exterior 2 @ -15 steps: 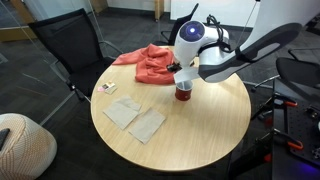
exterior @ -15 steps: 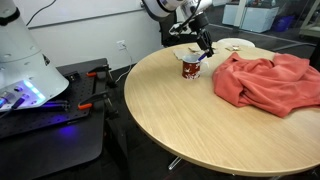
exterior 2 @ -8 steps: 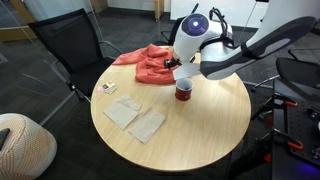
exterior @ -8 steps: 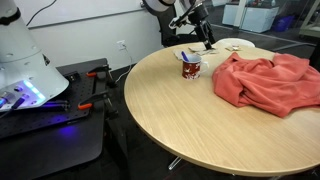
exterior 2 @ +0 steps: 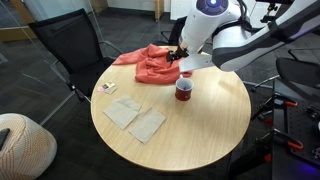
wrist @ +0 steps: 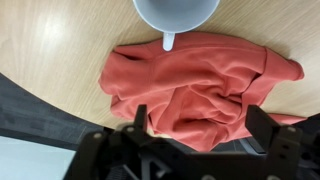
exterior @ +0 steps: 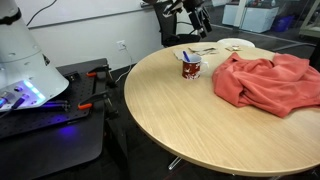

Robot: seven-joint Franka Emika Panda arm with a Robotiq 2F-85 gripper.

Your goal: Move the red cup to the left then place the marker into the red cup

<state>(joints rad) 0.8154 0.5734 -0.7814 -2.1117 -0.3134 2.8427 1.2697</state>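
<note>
End effector (wrist: 199, 115) has lifted clear of the red cup (exterior: 190, 66), jaws apart and empty

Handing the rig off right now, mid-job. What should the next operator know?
Gripper: open, empty, above the red cup and the red cloth.
Red cup: upright on the table, close beside the cloth.
Marker: appears to stand in the cup, end poking out.
Done: marker looks placed.
Left: check the cup sits where wanted; these views cannot tell whether it was shifted.
</note>
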